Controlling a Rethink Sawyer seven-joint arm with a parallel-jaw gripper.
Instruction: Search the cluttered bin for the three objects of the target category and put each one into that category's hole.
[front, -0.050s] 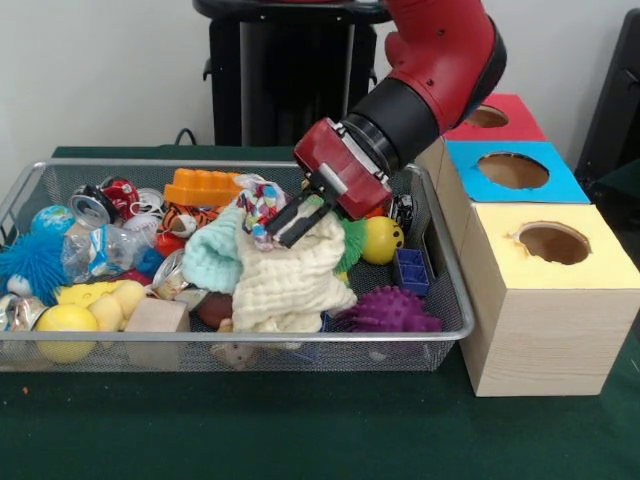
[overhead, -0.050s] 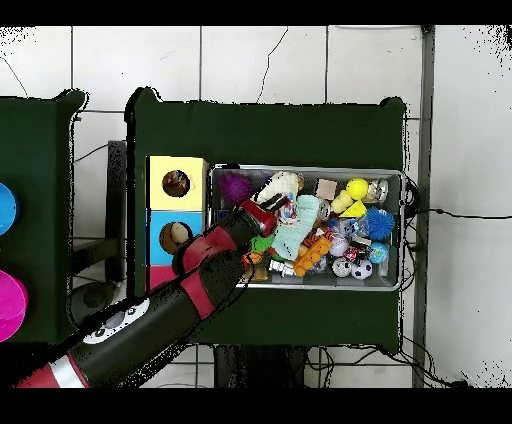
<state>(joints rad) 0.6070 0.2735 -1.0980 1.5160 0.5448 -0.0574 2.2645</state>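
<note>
My gripper (front, -0.050s: 287, 229) reaches down into the wire bin (front, -0.050s: 452, 290) at its middle. Its fingers are close together on the top fold of a cream waffle cloth (front, -0.050s: 290, 285), which hangs in a heap below them. A mint cloth (front, -0.050s: 212, 257) lies just left of it, and a spotted multicolour cloth (front, -0.050s: 262, 203) sits behind the fingertips. In the overhead view the gripper (overhead, -0.050s: 274, 206) is over the bin's left half, with the cream cloth (overhead, -0.050s: 283, 184) and the mint cloth (overhead, -0.050s: 296, 234) beside it.
Right of the bin stand three boxes with holes: yellow (front, -0.050s: 553, 243), blue (front, -0.050s: 512, 170), red (front, -0.050s: 487, 117). The bin also holds a purple spiky ball (front, -0.050s: 388, 310), a yellow smiley ball (front, -0.050s: 381, 240), a blue brick (front, -0.050s: 410, 270), an orange brick (front, -0.050s: 203, 187), crushed cans (front, -0.050s: 95, 205) and a wooden block (front, -0.050s: 157, 318).
</note>
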